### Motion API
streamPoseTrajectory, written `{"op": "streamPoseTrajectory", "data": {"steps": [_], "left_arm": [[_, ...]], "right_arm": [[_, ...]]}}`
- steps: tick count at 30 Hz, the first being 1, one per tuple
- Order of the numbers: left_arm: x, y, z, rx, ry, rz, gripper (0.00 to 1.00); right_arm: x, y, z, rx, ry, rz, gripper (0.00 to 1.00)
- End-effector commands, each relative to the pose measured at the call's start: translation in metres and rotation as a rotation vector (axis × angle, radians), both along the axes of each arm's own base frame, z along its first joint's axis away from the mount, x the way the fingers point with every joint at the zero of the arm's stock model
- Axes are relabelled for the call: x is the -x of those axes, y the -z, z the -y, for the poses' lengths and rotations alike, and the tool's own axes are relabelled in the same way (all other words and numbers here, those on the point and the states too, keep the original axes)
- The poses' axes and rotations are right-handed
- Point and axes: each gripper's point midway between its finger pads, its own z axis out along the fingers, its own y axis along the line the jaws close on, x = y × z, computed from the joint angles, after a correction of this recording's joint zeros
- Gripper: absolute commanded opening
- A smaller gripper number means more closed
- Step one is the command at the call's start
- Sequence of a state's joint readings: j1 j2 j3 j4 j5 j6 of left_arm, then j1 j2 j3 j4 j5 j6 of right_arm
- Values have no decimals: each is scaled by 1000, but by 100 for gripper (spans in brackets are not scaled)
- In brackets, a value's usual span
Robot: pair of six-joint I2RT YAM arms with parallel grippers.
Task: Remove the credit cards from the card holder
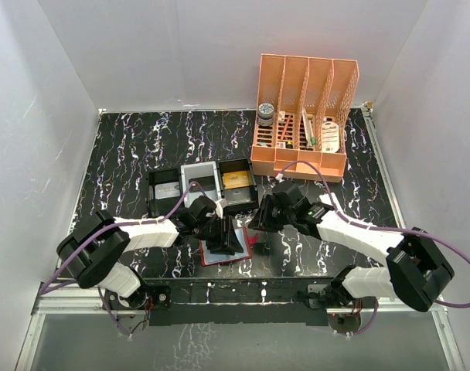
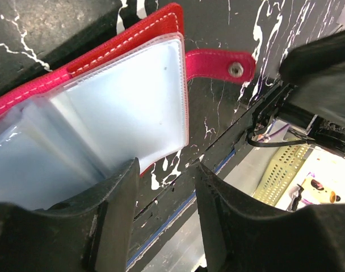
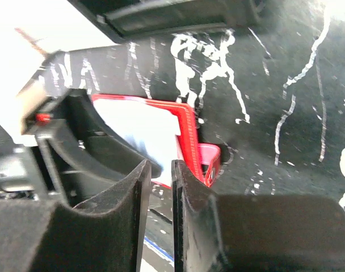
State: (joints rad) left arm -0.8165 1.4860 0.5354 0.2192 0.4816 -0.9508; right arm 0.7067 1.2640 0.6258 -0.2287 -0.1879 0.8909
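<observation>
Ideally, the card holder [image 2: 127,79], laid open at the table's near edge between the arms, is pinned by one gripper while a sleeve mouth is worked by the other. The left gripper [image 2: 167,173] is held spread over the clear sleeves [image 2: 133,102], grasping nothing. The right gripper [image 3: 161,165] is parted by a slit, empty. One holder is counted. Two credit cards are seen in the black trays [image 1: 151,193]: a tan-orange card [image 1: 236,180] and a grey card [image 1: 167,190].
</observation>
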Motion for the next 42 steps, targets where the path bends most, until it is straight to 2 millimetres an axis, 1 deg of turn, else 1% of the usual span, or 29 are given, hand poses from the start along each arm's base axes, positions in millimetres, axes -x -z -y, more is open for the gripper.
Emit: {"op": "streamPoseTrajectory", "data": {"steps": [1, 4, 7, 13, 17, 19, 22, 26, 31, 33, 37, 42], "left_arm": [[-2, -5, -2, -19, -2, 39, 41], [-1, -5, -3, -24, 3, 41, 40], [-1, -4, -4, -31, 6, 44, 39], [-1, -8, -6, -34, 5, 61, 39], [-3, -12, -13, -57, -14, 81, 38], [-5, -21, -18, -59, -35, 120, 39], [-9, -27, -37, -119, -93, 168, 39], [-11, -27, -79, -254, -227, 211, 39], [-11, -20, -130, -414, -405, 201, 41], [-9, -16, -145, -455, -463, 182, 42], [-9, -14, -157, -433, -543, 144, 44], [-11, -11, -166, -386, -606, 92, 45]], "right_arm": [[-17, -47, -23, -123, -34, 102, 20], [-14, -54, -41, -196, -94, 84, 18], [-10, -45, -51, -210, -134, 50, 17], [2, -14, -72, -184, -214, -48, 16], [4, 12, -70, -97, -203, -99, 16], [6, 19, -69, -65, -209, -100, 19], [6, 24, -69, -2, -204, -99, 22], [4, 27, -69, 101, -234, -46, 24], [1, 22, -77, 175, -243, 18, 38], [2, 18, -83, 193, -255, 46, 42], [6, 14, -95, 235, -284, 100, 53], [8, 9, -111, 275, -309, 143, 62]]}}
